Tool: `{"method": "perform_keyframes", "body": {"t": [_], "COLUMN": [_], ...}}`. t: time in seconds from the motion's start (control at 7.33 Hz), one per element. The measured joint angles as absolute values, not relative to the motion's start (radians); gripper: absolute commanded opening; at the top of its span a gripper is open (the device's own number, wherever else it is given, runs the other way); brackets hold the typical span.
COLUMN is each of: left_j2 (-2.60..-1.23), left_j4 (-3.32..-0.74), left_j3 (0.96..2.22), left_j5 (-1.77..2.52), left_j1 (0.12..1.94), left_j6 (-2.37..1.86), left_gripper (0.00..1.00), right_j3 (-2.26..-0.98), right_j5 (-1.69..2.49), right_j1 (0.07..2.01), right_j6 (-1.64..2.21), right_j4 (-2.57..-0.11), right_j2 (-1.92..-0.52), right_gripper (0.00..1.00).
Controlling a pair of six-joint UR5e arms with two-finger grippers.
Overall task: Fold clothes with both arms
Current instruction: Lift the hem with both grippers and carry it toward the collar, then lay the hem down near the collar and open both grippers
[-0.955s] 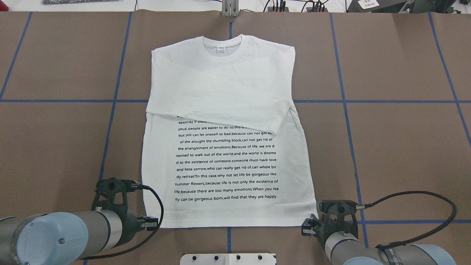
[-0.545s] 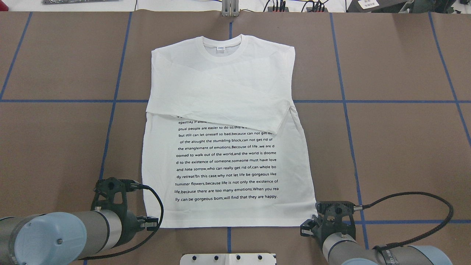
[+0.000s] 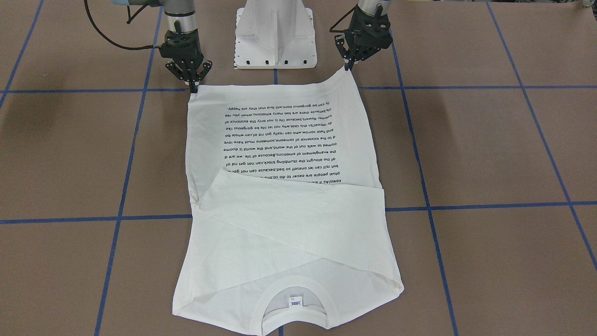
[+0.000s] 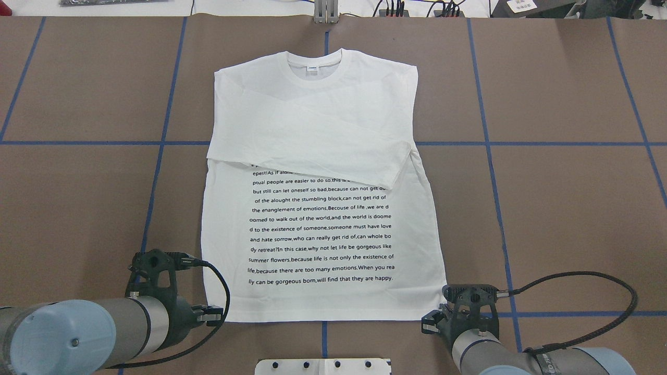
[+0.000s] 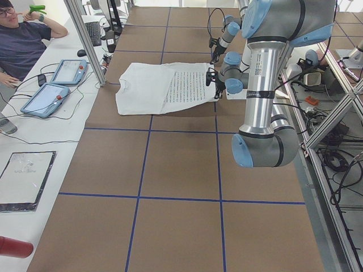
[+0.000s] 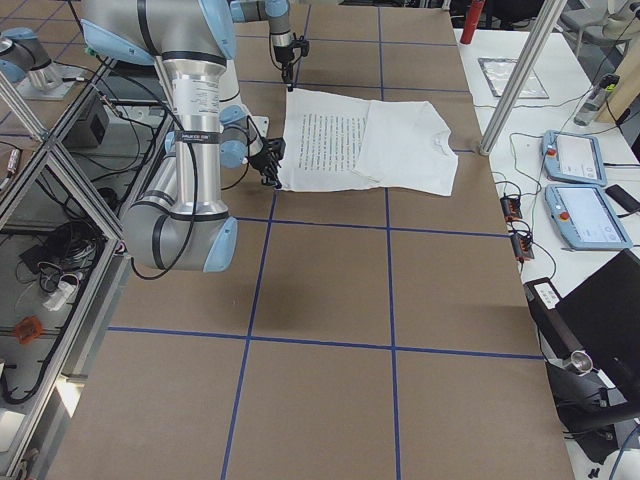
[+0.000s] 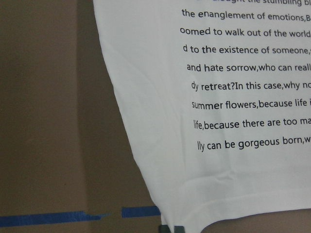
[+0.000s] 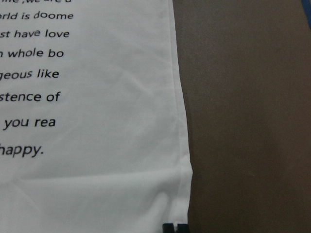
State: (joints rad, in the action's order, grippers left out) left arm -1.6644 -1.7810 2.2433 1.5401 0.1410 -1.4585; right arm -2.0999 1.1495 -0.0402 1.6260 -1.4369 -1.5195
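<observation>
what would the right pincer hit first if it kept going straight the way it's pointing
The right pincer points down, seemingly shut on the T-shirt at a hem corner; next would be the table beneath.

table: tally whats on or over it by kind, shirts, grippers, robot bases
T-shirt: 1
Grippers: 2 (left gripper, right gripper)
white pedestal base: 1
Total: 4

Bright, even overhead light, soft shadows on the table (image 3: 489, 140); right wrist view of the T-shirt (image 8: 97, 145) slightly blurred.
</observation>
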Motion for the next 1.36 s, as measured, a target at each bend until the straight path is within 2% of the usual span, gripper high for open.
{"method": "perform_keyframes", "body": {"t": [0.27, 0.41, 0.68, 0.82, 0.95, 1.09, 1.36], "left_j2": [-1.664, -1.666, -1.682, -1.716, -1.775, -1.840, -1.936], "left_j4": [-1.771, -1.721, -1.505, -1.392, -1.303, -1.248, -1.214], "left_j3": [2.276, 2.333, 2.555, 2.650, 2.682, 2.657, 2.539], "left_j5": [1.552, 1.589, 1.679, 1.714, 1.740, 1.752, 1.757], "left_j1": [0.143, 0.146, 0.149, 0.152, 0.165, 0.208, 0.387], "left_j6": [-1.454, -1.451, -1.448, -1.448, -1.440, -1.394, -1.194], "left_gripper": [0.00, 0.00, 0.00, 0.00, 0.00, 0.00, 0.00], "right_j3": [-2.193, -2.310, -2.595, -2.678, -2.708, -2.689, -2.553], "right_j5": [1.193, 1.245, 1.349, 1.408, 1.460, 1.487, 1.522], "right_j1": [-0.006, 0.009, 0.001, 0.019, 0.061, 0.119, 0.298], "right_j6": [1.625, 1.625, 1.625, 1.624, 1.608, 1.557, 1.391], "right_j4": [-1.538, -1.668, -1.991, -2.124, -2.216, -2.266, -2.290], "right_j2": [-1.521, -1.522, -1.490, -1.431, -1.364, -1.289, -1.137], "right_gripper": [0.00, 0.00, 0.00, 0.00, 0.00, 0.00, 0.00]}}
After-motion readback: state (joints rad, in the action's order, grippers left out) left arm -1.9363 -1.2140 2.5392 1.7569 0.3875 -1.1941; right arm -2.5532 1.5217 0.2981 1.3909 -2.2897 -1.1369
